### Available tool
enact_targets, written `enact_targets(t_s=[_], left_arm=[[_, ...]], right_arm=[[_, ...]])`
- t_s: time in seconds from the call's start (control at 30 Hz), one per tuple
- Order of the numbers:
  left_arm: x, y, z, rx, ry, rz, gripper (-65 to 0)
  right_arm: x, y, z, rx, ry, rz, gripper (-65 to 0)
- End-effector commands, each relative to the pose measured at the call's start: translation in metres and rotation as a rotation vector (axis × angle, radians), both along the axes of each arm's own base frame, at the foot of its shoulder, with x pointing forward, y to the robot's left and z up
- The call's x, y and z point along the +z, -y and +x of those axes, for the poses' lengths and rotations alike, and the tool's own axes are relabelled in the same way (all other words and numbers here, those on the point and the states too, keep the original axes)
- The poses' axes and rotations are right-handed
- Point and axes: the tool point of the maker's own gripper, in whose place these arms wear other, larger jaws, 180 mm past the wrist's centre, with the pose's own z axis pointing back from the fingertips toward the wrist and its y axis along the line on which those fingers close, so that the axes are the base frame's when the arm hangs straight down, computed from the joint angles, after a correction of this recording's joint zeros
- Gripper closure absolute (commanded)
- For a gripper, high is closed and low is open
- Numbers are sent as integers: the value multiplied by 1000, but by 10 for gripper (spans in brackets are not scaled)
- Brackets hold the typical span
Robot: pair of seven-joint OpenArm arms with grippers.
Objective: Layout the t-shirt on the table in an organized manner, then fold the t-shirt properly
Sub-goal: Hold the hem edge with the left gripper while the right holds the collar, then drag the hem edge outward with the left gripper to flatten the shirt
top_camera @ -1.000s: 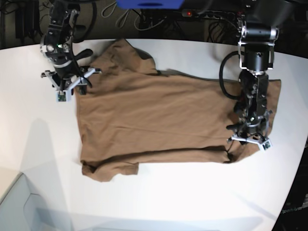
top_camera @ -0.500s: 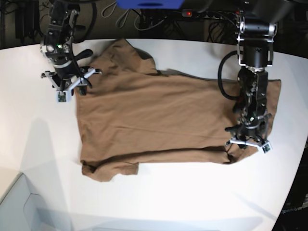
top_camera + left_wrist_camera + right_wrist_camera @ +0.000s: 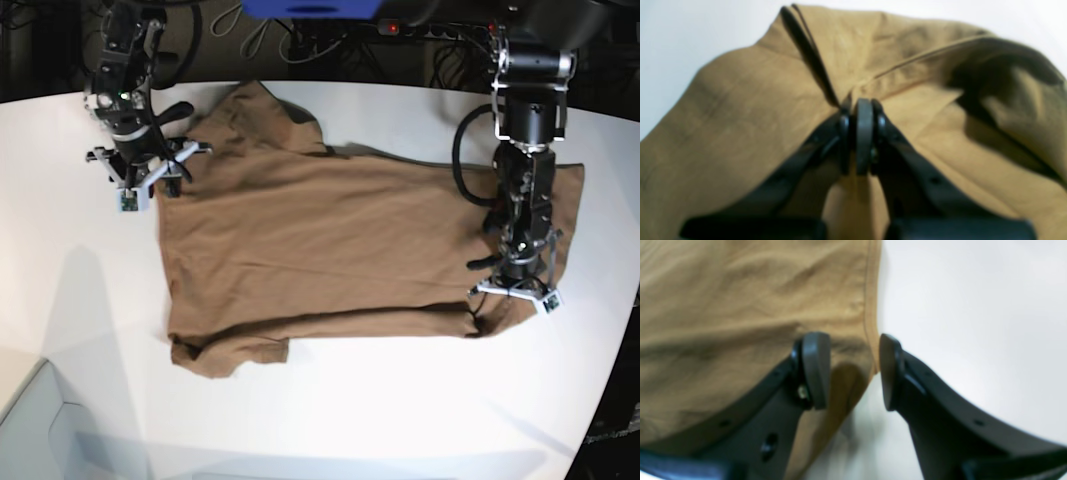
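Note:
The tan-brown t-shirt [image 3: 320, 250] lies spread across the white table [image 3: 400, 400], with one sleeve bunched at the front left. My left gripper [image 3: 510, 290] stands on the shirt's lower right corner. In the left wrist view its jaws [image 3: 862, 133] are shut on a pinched ridge of the t-shirt [image 3: 740, 116], and creases run out from the tips. My right gripper [image 3: 155, 180] is at the shirt's far left edge. It is open [image 3: 853, 370] and straddles the hem, one finger over the t-shirt [image 3: 740, 290] and the other over bare table [image 3: 973, 306].
Cables and a power strip [image 3: 430, 30] lie beyond the table's curved far edge. A blue object [image 3: 310, 8] hangs at the top centre. A pale grey box corner [image 3: 40, 430] sits at the front left. The right arm's black cable [image 3: 465, 150] loops above the shirt.
My left gripper has closed onto the cloth at the shirt's lower right corner. The right gripper stays open in the same place.

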Motion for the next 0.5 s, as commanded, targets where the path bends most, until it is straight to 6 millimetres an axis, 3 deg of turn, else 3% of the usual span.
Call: enact_targets(t_s=[0.0, 0.03, 0.2, 0.3, 0.47], left_arm=[[28, -6, 18, 2, 77, 25, 0], [31, -6, 20, 3, 85, 24, 0], [94, -3, 56, -10, 238, 35, 0], [121, -7, 75, -7, 284, 49, 0], [120, -31, 98, 46, 228, 44, 0]], right_arm=[[10, 2, 6, -1, 44, -1, -251], [10, 2, 6, -1, 44, -1, -250], [10, 2, 6, -1, 42, -1, -250], [9, 2, 5, -3, 40, -2, -248], [8, 4, 1, -6, 32, -7, -248]])
